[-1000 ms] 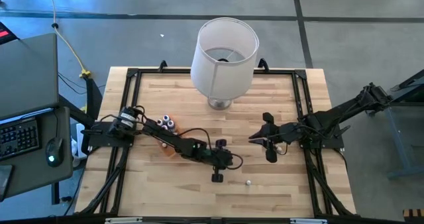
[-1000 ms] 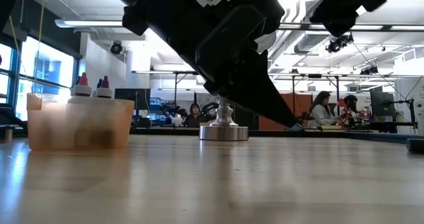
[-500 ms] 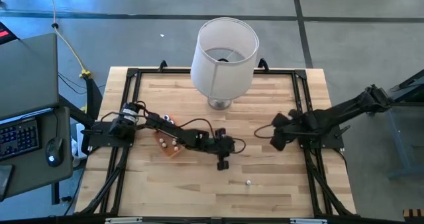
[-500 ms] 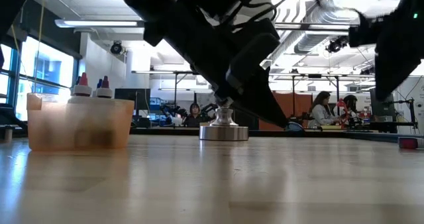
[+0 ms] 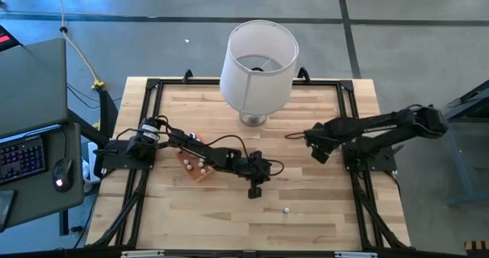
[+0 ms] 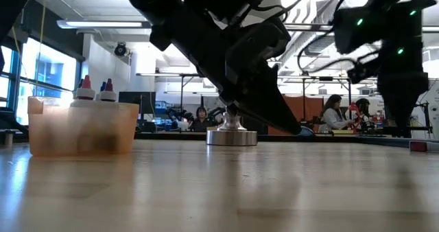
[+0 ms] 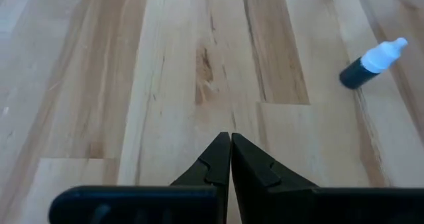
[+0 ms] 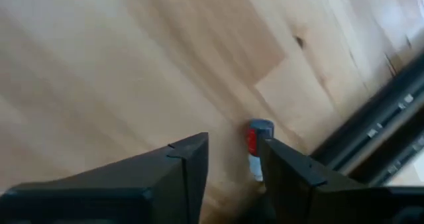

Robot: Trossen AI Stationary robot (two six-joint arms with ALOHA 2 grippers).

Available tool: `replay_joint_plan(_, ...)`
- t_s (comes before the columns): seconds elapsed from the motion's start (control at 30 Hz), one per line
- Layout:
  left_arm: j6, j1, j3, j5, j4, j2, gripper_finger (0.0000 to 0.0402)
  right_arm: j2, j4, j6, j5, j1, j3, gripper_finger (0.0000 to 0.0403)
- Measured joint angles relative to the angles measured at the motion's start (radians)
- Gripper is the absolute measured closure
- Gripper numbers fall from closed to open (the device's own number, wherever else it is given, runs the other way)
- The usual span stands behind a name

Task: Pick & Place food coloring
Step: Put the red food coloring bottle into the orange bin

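Note:
An orange tray (image 5: 189,174) at the table's left holds several small food coloring bottles (image 6: 84,89). One bottle (image 5: 286,210) lies alone on the wood near the front edge; in the left wrist view this bottle (image 7: 372,63) has a dark body and a white cap. My left gripper (image 5: 255,189) is shut and hangs just above the table, short of it. My right gripper (image 5: 316,153) points down at the table's right, fingers open. Another small bottle (image 8: 258,150), red and blue, shows in the gap between its fingers, beside the black frame rail (image 8: 371,138). My right gripper comes from above, pointing down, with its fingers still above the small red and blue bottle (image 8: 256,159). Neither finger touches the bottle.
A big white lampshade (image 5: 258,58) on a metal foot (image 6: 232,134) stands at the far middle. A black frame (image 5: 153,98) runs round the table's edges. Bare wood lies between the two grippers and along the front. People sit in the room beyond the table.
My right gripper has gone toward the table's far right and sunk, tipping from nearly level to pointing down. My left gripper has swung a little toward the far edge, then kept still. The lone bottle near the front edge has stayed put.

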Motion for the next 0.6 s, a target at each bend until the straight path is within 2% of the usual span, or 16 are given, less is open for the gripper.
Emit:
replay_joint_plan(0.1, 0.000, 0.000, 0.000, 0.018, 0.000, 0.000, 0.0392, 0.043, -0.019, -0.011, -0.004, -0.083, 0.000, 0.0252)
replay_joint_plan(0.2, 0.000, 0.000, 0.000, 0.041, 0.000, 0.000, 0.0392, 0.082, -0.036, -0.049, -0.060, -0.170, -0.001, 0.0240)
replay_joint_plan(0.37, 0.021, 0.000, 0.000, 0.087, 0.000, 0.000, 0.0392, 0.141, -0.032, -0.116, -0.104, -0.313, -0.001, 0.0237)
replay_joint_plan(0.6, 0.037, 0.000, 0.000, 0.093, 0.000, 0.000, 0.0392, 0.227, -0.033, -0.118, -0.100, -0.477, -0.001, 0.0237)
